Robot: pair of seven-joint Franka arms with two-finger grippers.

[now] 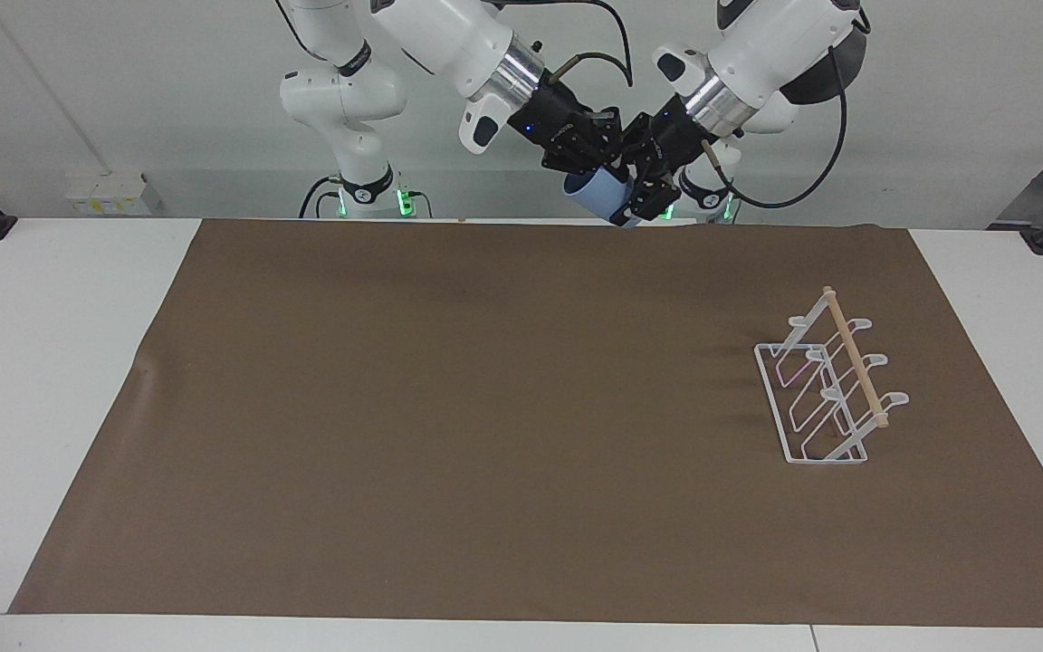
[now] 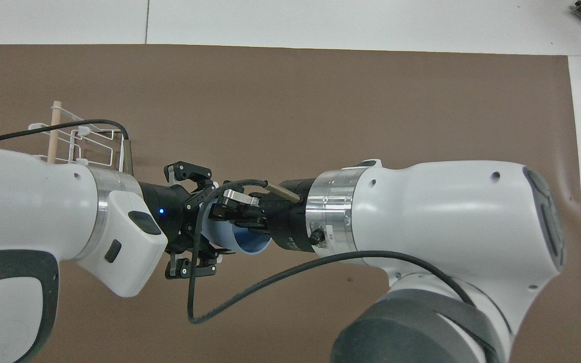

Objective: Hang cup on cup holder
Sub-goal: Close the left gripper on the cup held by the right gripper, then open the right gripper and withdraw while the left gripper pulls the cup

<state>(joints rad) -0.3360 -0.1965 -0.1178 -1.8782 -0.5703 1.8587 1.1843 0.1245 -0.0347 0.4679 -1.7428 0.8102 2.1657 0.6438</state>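
Observation:
The light-blue cup (image 1: 598, 193) hangs in the air over the table edge nearest the robots. It lies tilted, with its mouth toward the right arm's end. My right gripper (image 1: 596, 168) is shut on its rim; in the overhead view the right gripper (image 2: 231, 209) grips the cup (image 2: 221, 234) at its mouth. My left gripper (image 1: 640, 186) is open, its fingers on either side of the cup's base end, as the overhead view (image 2: 193, 220) also shows. The white wire cup holder (image 1: 825, 391) (image 2: 84, 140) with its wooden dowel stands on the mat toward the left arm's end, partly hidden by the left arm.
A brown mat (image 1: 485, 407) covers most of the white table (image 1: 51, 362). Black cables loop from both wrists above the mat.

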